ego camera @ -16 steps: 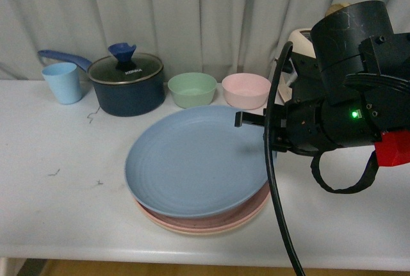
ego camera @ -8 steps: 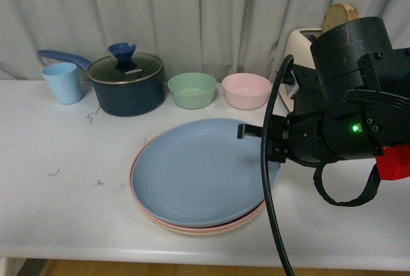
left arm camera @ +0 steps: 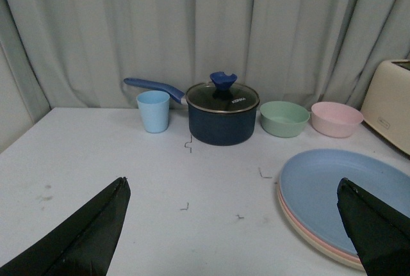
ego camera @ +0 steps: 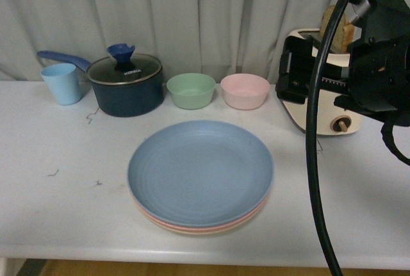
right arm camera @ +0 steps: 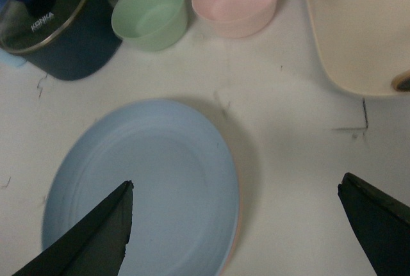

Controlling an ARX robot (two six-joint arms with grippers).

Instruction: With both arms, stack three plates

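The white worktop (ego camera: pixel 57 212) carries every item, with a grey curtain (ego camera: pixel 192 20) hanging behind it. The right arm (ego camera: pixel 378 58) is raised at the right side of the front view, in front of a cream toaster (ego camera: pixel 323 119); its black cable (ego camera: pixel 314 161) hangs down toward the near edge. The right tool (right arm camera: pixel 234 225) is spread wide and holds nothing: in its wrist view the two black fingers (right arm camera: pixel 96 237) stand far apart, with the plate stack below the left one. The left tool (left arm camera: pixel 234 225) is also spread wide and empty, its fingertips (left arm camera: pixel 90 231) far apart above bare worktop, with the stack under its right finger. The three plates lie flat in one stack, rims concentric and faces upward; being round, they show no long axis. The blue plate (ego camera: pixel 200 172) is on top, the pink plate (ego camera: pixel 160 218) is directly under it, and the beige plate (ego camera: pixel 198 230) is at the bottom, only thin rim edges of the lower two showing. Beyond the stack, away from both tools, stands a dark blue pot (ego camera: pixel 126 87) with a glass lid, its handle pointing left. A green bowl (ego camera: pixel 191 90) and a pink bowl (ego camera: pixel 245 91) stand side by side next to the pot, close together. A light blue cup (ego camera: pixel 62 82) stands just left of the pot.
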